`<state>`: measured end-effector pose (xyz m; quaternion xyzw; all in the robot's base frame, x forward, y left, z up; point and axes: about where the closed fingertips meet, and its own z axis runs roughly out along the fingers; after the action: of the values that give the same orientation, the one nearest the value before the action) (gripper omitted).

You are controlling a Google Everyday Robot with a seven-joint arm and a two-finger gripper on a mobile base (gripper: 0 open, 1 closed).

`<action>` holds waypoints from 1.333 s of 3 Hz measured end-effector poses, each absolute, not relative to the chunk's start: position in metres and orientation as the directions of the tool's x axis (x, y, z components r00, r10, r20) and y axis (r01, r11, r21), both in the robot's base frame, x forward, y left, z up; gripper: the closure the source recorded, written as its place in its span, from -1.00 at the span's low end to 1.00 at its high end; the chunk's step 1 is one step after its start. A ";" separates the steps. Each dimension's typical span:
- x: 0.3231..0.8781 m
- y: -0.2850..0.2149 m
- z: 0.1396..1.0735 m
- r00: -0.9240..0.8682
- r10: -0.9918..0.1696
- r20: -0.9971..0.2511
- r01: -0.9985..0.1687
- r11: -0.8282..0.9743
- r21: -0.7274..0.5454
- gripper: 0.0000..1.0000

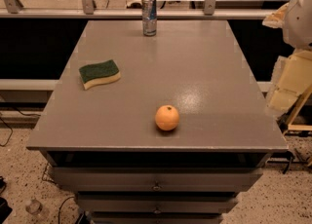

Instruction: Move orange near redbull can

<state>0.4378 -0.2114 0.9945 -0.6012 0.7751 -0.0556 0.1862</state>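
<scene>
On the bench (204, 72) I count one orange (167, 118), one can (149, 16) and one sponge (99, 74); the can stands upright at the far edge, its contents hidden. The orange lies well apart from the can, toward the near edge and slightly right; the sponge lies nearer and left. My jaws hang right of the can, beyond the bench's side, and they are apart.

White rounded arm shell (301, 21) at the right edge — below it the pincer (288, 84), pale cream, blocky.
</scene>
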 end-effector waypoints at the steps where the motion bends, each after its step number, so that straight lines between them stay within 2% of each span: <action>1: 0.438 -0.211 0.995 -0.208 -0.953 -0.222 -0.911 0.271 -0.310 -1.00; 2: 0.438 -0.212 0.994 -0.213 -0.941 -0.263 -0.908 0.290 -0.301 -1.00; 3: 0.440 -0.230 0.974 -0.237 -0.896 -0.377 -0.897 0.351 -0.269 -1.00; 4: 0.445 -0.239 0.948 -0.235 -0.806 -0.543 -0.888 0.405 -0.217 -1.00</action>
<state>0.4452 -0.2392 0.9482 -0.5410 0.7829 0.0682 0.2996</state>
